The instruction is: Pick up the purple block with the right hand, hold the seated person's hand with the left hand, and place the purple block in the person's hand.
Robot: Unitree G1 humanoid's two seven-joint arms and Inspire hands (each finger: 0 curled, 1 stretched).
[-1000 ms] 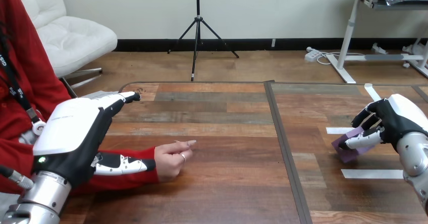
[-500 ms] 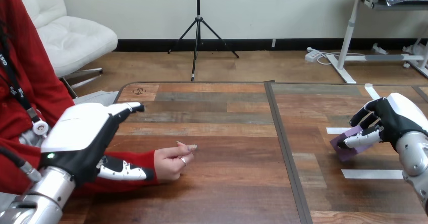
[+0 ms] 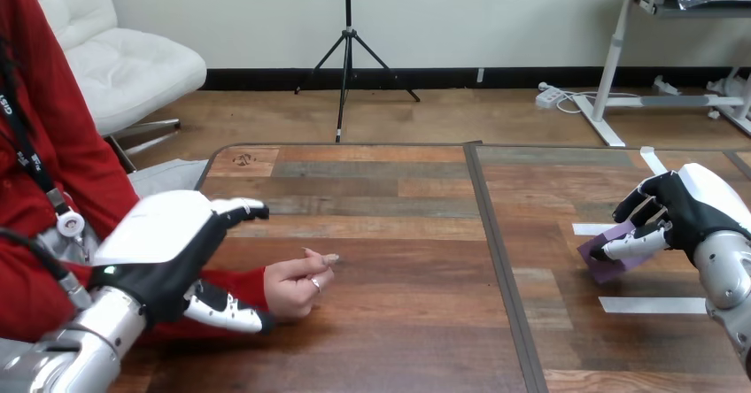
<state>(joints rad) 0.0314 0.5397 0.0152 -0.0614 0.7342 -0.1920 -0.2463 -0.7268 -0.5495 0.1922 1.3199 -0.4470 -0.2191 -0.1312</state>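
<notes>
Left hand: your left hand (image 3: 164,247) sits at the near left of the worktop (image 3: 398,322), white back shell up, over the person's red sleeve (image 3: 250,278).
Left hand state: you have it open. The fingers (image 3: 237,209) reach out nearly straight on the far side of the sleeve and the thumb (image 3: 223,309) lies along its near side. Nothing is curled round the arm, so you hold nothing here. You cannot tell whether the thumb touches the sleeve.
Person's hand: just right of your left hand, the person's hand (image 3: 297,282) rests on the worktop. It is loosely curled, with one finger pointing right. It is apart from your fingers and it is empty.
Seam: a dark seam (image 3: 496,260) runs from far to near across the worktop, right of the person's hand, and well apart from both of your hands.
Purple block: you find the purple block (image 3: 605,262) at the far right, tilted, well apart from the person's hand. You cannot tell whether its lower edge is on the worktop.
Tape strips: white tape strips (image 3: 651,304) lie flat on the worktop beside the block, one nearer to you and one farther.
Right hand: your right hand (image 3: 686,211) is at the right edge, with its fingers and thumb curled round the block's upper right part, so you have it in your grip.
</notes>
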